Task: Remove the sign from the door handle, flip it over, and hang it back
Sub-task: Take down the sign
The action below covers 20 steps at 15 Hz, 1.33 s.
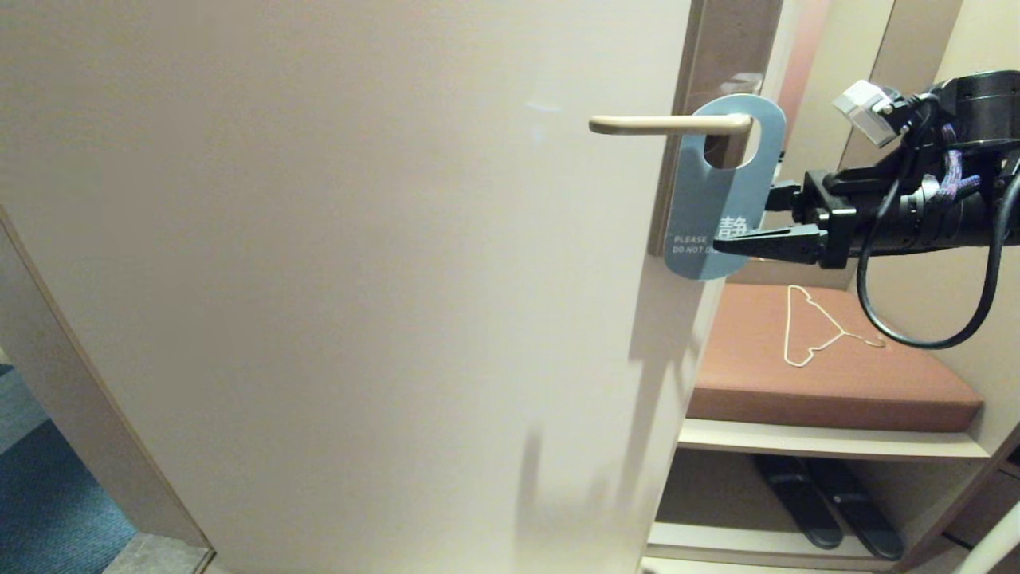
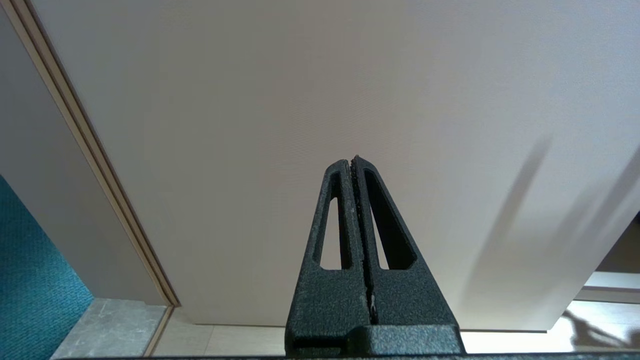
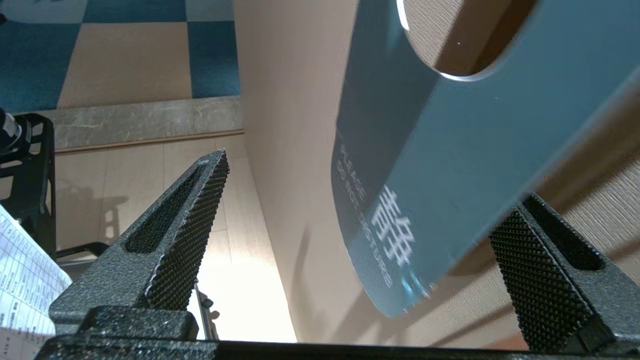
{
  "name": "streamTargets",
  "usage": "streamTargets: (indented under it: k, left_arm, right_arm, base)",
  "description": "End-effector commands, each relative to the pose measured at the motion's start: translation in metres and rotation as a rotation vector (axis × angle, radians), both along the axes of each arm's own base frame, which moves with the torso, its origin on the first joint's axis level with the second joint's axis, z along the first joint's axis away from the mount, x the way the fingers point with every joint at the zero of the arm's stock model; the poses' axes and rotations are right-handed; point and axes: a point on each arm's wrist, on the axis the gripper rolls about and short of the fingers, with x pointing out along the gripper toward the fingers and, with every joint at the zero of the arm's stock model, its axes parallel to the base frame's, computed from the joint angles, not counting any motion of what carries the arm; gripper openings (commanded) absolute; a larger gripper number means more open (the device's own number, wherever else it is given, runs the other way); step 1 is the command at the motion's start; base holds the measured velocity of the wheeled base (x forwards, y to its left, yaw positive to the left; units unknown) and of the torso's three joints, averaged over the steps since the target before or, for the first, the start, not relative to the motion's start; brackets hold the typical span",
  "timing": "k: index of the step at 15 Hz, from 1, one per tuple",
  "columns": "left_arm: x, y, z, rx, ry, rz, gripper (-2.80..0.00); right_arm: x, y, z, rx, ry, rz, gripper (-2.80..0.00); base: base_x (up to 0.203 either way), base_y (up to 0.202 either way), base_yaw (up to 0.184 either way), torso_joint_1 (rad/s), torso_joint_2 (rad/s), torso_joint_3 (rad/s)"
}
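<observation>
Fingers of the right tool [image 1: 753,219] stand released, straddling the flat light-blue card sign's [image 1: 721,199] lower edge. It hangs on the slim cream metal door handle [image 1: 669,123]. Left tool [image 2: 356,162] sits clenched.

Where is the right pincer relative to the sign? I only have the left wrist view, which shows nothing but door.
Observer: The right pincer is at the lower part of the sign, which hangs on the door handle.
Operator: Has it closed on the card?
Observer: No. The right wrist view shows it open, the sign's lower end between the fingers, one finger in front and one behind.
Operator: Which face is out?
Observer: The light blue one, reading PLEASE DO NOT DISTURB.
Operator: And the left pincer?
Observer: The left pincer is shut, facing the door.
</observation>
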Motion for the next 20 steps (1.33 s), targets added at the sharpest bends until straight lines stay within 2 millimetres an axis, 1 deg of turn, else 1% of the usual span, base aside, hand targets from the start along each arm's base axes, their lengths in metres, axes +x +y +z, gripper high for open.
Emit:
streamTargets:
  k: [1,4,8,12,13,20]
  left_arm:
    - [0.0000,0.0000,0.0001,0.000,-0.001,0.000,-2.80]
    - [0.0000,0.0000,0.0001,0.000,-0.001,0.000,-2.80]
    - [0.0000,0.0000,0.0001,0.000,-0.001,0.000,-2.80]
    - [0.0000,0.0000,0.0001,0.000,-0.001,0.000,-2.80]
    - [0.0000,0.0000,0.0001,0.000,-0.001,0.000,-2.80]
    - [0.0000,0.0000,0.0001,0.000,-0.001,0.000,-2.80]
  right_arm:
    - [0.0030,0.0027,-0.0038,0.000,0.008,0.012,0.00]
    - [0.0040,0.0048,-0.0048,0.001,0.009,0.019,0.00]
    - [0.0053,0.0053,-0.0008,0.002,-0.005,0.020,0.00]
    - [0.0050,0.0053,-0.0034,0.003,0.006,0.022,0.00]
    - [0.0050,0.0053,-0.0033,0.003,0.004,0.023,-2.80]
    - [0.0050,0.0047,-0.0046,0.000,0.008,0.018,-2.80]
  base:
    - [0.000,0.000,0.000,0.000,0.00,0.000]
    - [0.000,0.000,0.000,0.000,0.00,0.000]
    - [0.000,0.000,0.000,0.000,0.00,0.000]
    - [0.000,0.000,0.000,0.000,0.00,0.000]
    - [0.000,0.000,0.000,0.000,0.00,0.000]
    - [0.000,0.000,0.000,0.000,0.00,0.000]
